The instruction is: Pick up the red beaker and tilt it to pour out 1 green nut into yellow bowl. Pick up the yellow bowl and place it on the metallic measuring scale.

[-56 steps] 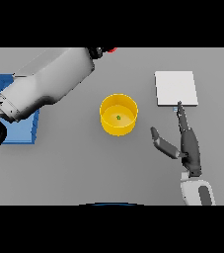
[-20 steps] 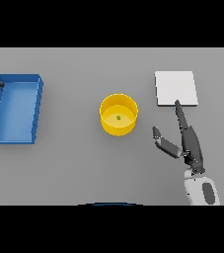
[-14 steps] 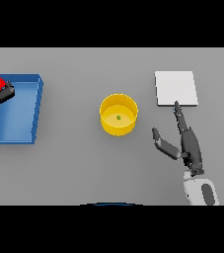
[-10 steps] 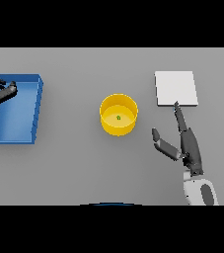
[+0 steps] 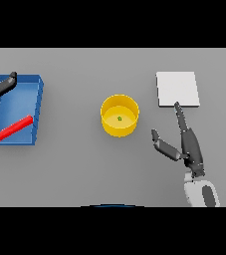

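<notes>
The yellow bowl [image 5: 119,116] stands near the middle of the grey table [image 5: 84,169], upright, with one small green nut [image 5: 119,118] on its floor, so the pouring step looks done and the carrying step is what remains. It looks like a light, stiff, thin-walled cup with straight sides; the wall is probably smooth and could slip in a loose pinch, and tipping it would roll the nut out. My judgement is that the best hold is across the rim, thumb on one side and fingers on the other, or a wrap round the outer wall, keeping it level all the way.

The right hand [image 5: 189,147] lies to the bowl's right, nearer the table's front edge, close but apart from it. Its fingers are straight and its thumb is spread toward the bowl; it holds nothing. Its longest fingertip reaches to the near edge of the metallic measuring scale [image 5: 177,88], a pale flat square toward the table's back right, near the bowl but not touching it.

The red beaker [image 5: 14,128] lies on its side in the blue tray [image 5: 39,109] at the table's left edge, well apart from the bowl. The left hand [image 5: 1,85] shows at the tray's far corner, fingers relaxed and empty.
</notes>
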You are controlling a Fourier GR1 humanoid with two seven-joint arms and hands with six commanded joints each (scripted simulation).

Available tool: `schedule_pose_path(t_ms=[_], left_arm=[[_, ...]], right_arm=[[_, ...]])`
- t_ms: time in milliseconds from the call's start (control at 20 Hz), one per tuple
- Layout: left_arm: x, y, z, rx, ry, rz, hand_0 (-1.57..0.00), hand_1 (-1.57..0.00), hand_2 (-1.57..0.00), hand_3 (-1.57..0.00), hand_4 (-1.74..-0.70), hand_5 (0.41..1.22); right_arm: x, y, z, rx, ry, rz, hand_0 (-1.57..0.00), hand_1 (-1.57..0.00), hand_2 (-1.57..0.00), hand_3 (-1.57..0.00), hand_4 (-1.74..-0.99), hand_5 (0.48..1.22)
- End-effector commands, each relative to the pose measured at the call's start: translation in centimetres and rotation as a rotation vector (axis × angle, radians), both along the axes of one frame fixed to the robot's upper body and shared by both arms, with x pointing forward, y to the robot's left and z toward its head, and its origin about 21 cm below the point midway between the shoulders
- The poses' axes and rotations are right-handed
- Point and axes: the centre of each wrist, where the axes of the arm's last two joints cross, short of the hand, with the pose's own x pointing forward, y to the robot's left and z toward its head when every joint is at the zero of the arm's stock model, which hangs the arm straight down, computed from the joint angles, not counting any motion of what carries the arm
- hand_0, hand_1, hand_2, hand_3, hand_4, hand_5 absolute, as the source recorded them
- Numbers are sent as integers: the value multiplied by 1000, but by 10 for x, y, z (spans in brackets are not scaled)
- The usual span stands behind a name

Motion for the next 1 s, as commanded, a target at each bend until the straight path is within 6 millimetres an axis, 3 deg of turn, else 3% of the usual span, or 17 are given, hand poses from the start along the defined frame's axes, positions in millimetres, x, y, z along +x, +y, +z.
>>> schedule_pose_path(t_ms=[0, 100, 300, 500, 700, 950], left_arm=[[-1, 2, -2, 1, -10, 2, -50, -41, -41, -39, -786, 671], [0, 4, -4, -5, -19, 6, -32, -26, -26, -24, -780, 679], [4, -4, -5, -11, -8, 6, -12, -10, -10, -9, -786, 704], [2, -4, -12, -11, 0, 2, -5, -3, -4, -3, -795, 709], [4, -3, -8, 0, -3, -1, -1, -1, -1, -1, -793, 716], [3, -6, -7, -4, -1, -4, 0, 0, 0, 0, -798, 723]], right_arm=[[-1, 3, 1, -7, 4, 15, 1, 1, 1, 1, -1198, 662], [9, 6, 7, -33, -23, 99, 1, 1, 1, 1, -1162, 694], [26, 6, 21, -197, -22, 251, 1, 1, 1, 1, -1234, 707], [47, 9, 44, -477, -33, 353, 1, 1, 1, 1, -1282, 677], [71, 26, 58, -727, -73, 493, 1, 1, 1, 1, -1276, 666], [91, 43, 64, -856, -74, 632, 1, 1, 1, 1, -1274, 656]])
